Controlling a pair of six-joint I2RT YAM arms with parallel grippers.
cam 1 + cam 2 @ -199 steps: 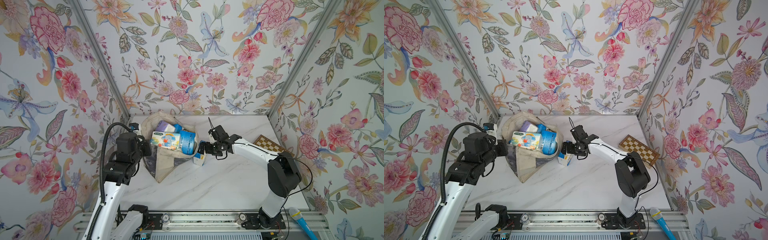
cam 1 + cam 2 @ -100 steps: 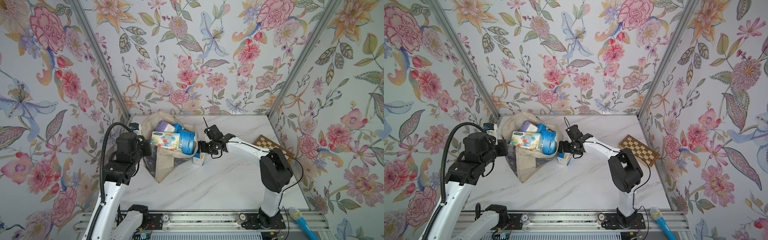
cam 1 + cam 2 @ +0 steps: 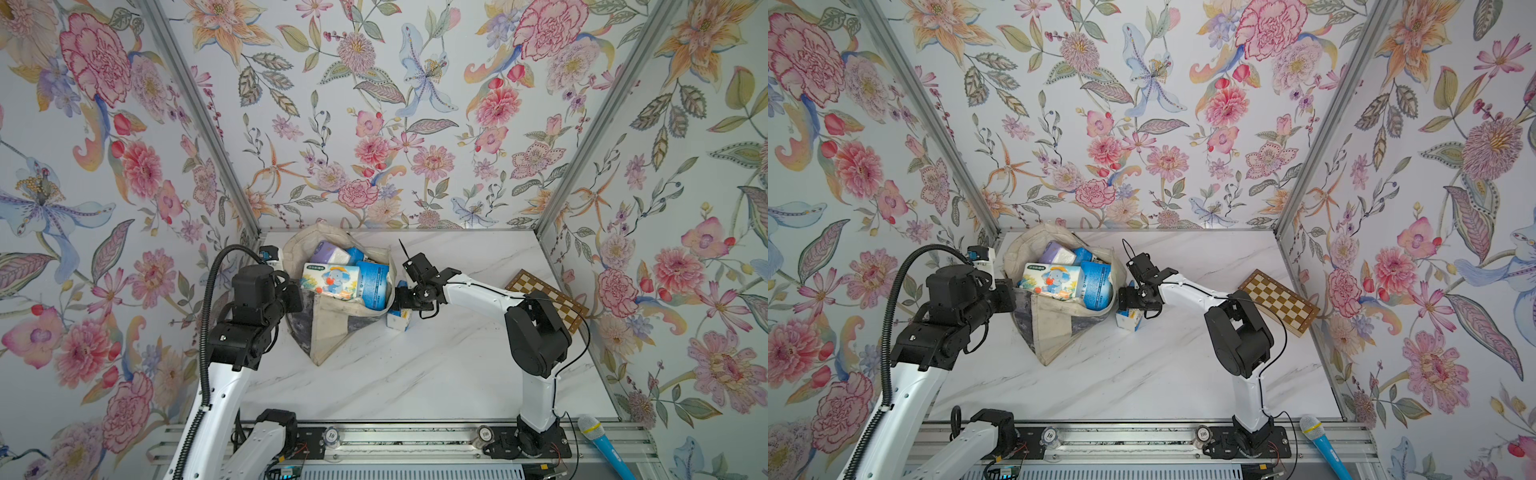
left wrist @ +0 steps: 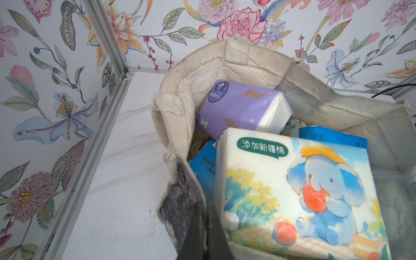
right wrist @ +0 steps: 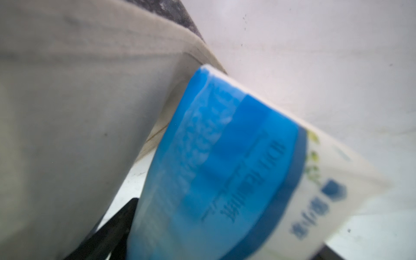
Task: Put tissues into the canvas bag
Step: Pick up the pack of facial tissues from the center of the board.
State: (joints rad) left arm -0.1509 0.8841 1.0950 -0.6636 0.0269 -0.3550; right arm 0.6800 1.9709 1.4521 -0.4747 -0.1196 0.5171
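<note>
The cream canvas bag (image 3: 332, 336) (image 3: 1054, 332) (image 4: 247, 65) stands open, holding several tissues: an elephant-print pack (image 3: 330, 281) (image 4: 299, 191) on top, a lavender pack (image 3: 328, 252) (image 4: 238, 108) and blue ones (image 3: 374, 282). My left gripper (image 3: 298, 296) (image 3: 1012, 297) (image 4: 202, 236) is shut on the bag's near rim. One blue-and-white pack (image 3: 398, 321) (image 3: 1128, 320) (image 5: 225, 168) stands on the table, leaning against the bag's right side. My right gripper (image 3: 400, 300) (image 3: 1124, 299) (image 5: 213, 247) is at it, fingers (image 5: 112, 227) spread wide on either side of the pack.
A brown-and-cream chessboard (image 3: 548, 301) (image 3: 1279, 301) lies at the table's right edge against the wall. A blue microphone (image 3: 598, 436) (image 3: 1320, 440) rests on the front rail at the right. Floral walls close in the left, back and right.
My right arm has shifted left toward the bag, bringing its gripper over the loose pack, and its jaws have narrowed slightly. The left arm and the bag have stayed still.
</note>
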